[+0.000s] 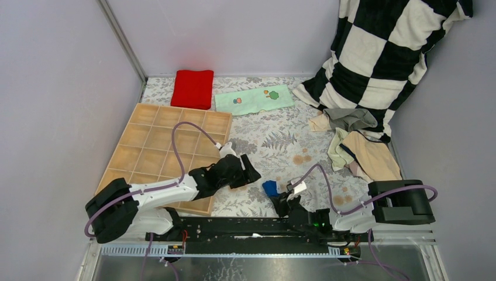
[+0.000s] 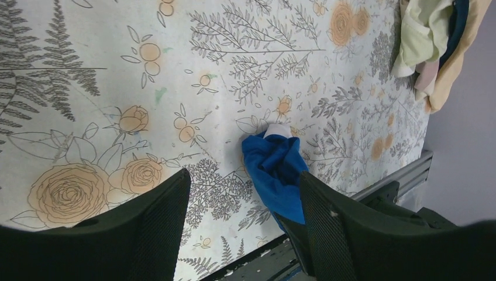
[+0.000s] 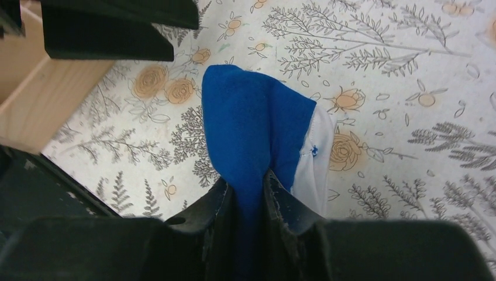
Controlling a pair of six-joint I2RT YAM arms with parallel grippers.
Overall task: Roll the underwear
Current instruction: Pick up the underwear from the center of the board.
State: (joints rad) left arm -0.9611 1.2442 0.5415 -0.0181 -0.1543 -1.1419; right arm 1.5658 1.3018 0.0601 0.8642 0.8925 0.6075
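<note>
One narrow fold of the blue underwear (image 3: pixel 251 117) is clamped between the right gripper's (image 3: pixel 248 188) jaws. It could slip free, and the bundle might loosen. The left gripper's (image 2: pixel 243 193) jaws stand apart, empty.

underwear (image 3: pixel 251 117): blue, white edge | table cover (image 1: pixel 275 146): white, grey ferns, orange roses | far-left folded cloth (image 1: pixel 192 88): red | far printed cloth (image 1: pixel 252 99): mint, cartoon prints | far-right checked fabric (image 1: pixel 380 52): black-white | left tray (image 1: pixel 152 140): tan | right pile of briefs (image 1: pixel 365 149): beige, grey, pale green

Soft cloth underwear (image 3: pixel 251 129), wooden tray (image 1: pixel 153 126) (smooth, matt) — printed tablecloth (image 1: pixel 275 146)
</note>
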